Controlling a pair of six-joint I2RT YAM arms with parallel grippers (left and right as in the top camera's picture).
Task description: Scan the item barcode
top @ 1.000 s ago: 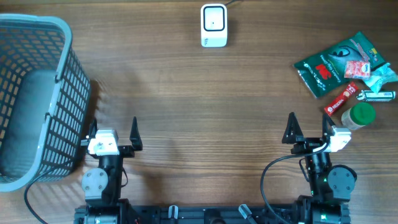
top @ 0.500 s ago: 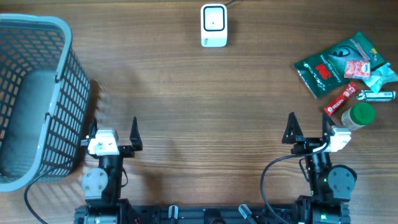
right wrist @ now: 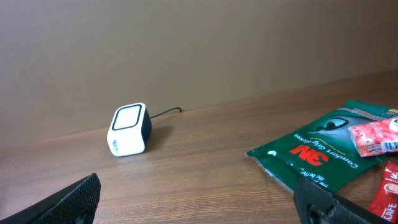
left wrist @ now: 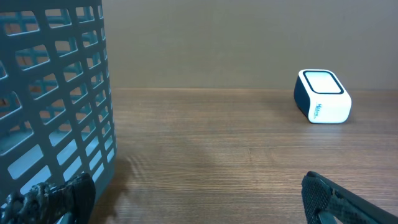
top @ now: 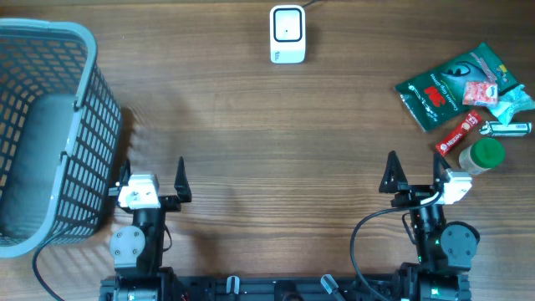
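The white barcode scanner [top: 287, 33] stands at the far middle of the table, cable running off behind it; it also shows as the scanner [left wrist: 323, 96] and the scanner [right wrist: 129, 129] in the wrist views. Grocery items lie in a heap at the right: a green 3M packet [top: 447, 88], a red sachet [top: 460, 134], a green-lidded jar [top: 483, 155]. My left gripper [top: 153, 174] hangs open near the front edge, nothing between its fingers. My right gripper [top: 415, 167] is open too, just left of the jar, holding nothing.
A large grey-blue mesh basket [top: 50, 125] fills the left side, close to my left gripper; its wall [left wrist: 56, 93] looms in the left wrist view. A small pink packet [top: 481, 92] and a silvery tube [top: 510, 128] lie among the items.
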